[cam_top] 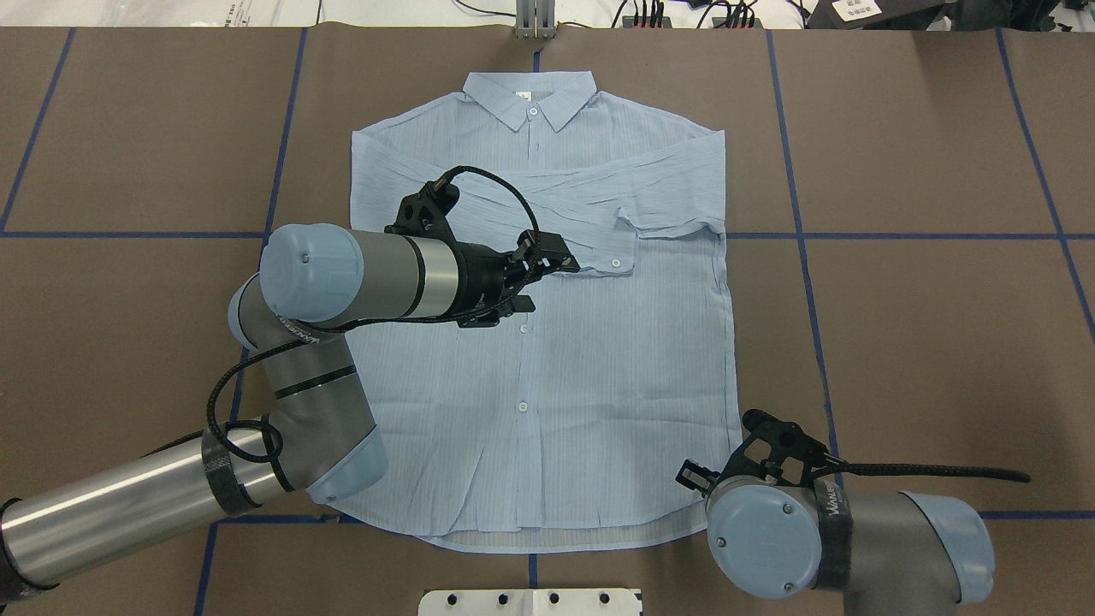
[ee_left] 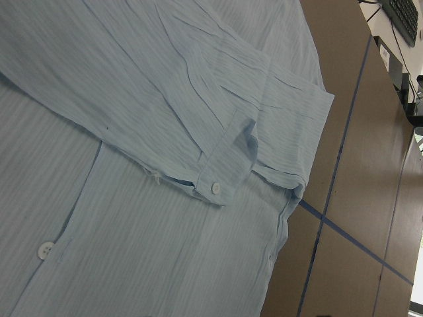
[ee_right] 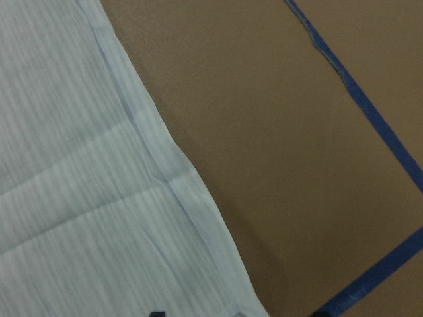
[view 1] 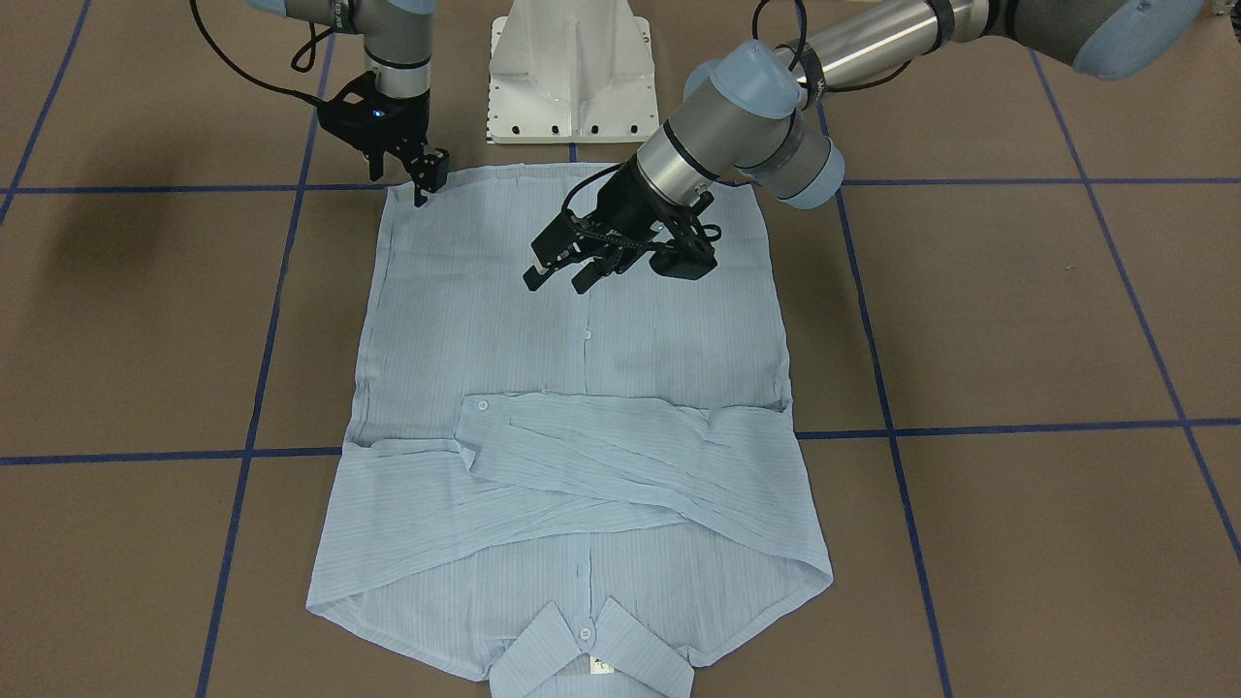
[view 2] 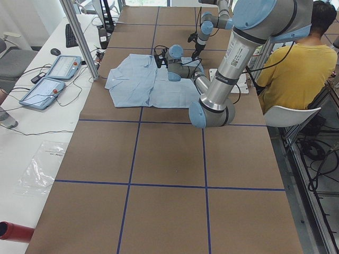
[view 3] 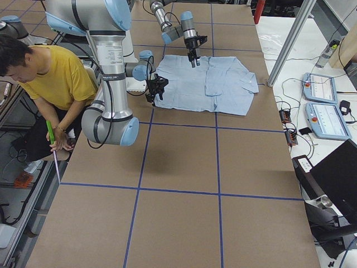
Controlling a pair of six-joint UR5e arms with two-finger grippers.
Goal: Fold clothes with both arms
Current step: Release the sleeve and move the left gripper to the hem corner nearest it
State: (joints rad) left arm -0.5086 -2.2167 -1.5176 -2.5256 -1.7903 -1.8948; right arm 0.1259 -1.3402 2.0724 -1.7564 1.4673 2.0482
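Note:
The clothes are one light blue button-up shirt (cam_top: 582,359) lying flat and face up on the brown table, collar (cam_top: 530,96) at the far side. Both sleeves are folded across the chest. My left gripper (view 1: 557,279) hovers open over the shirt's middle, just short of the folded sleeves, with nothing between its fingers. The left wrist view shows a buttoned cuff (ee_left: 215,188) lying on the shirt front. My right gripper (view 1: 399,186) stands open over the hem corner nearest the robot's right. The right wrist view shows that side edge of the shirt (ee_right: 66,165) against bare table.
The white pedestal base (view 1: 570,78) stands just behind the hem. A person in a yellow shirt (view 2: 296,69) sits beside the robot. Blue tape lines (view 1: 970,427) cross the brown table. Control tablets (view 2: 53,79) and cables lie on a side bench beyond the collar.

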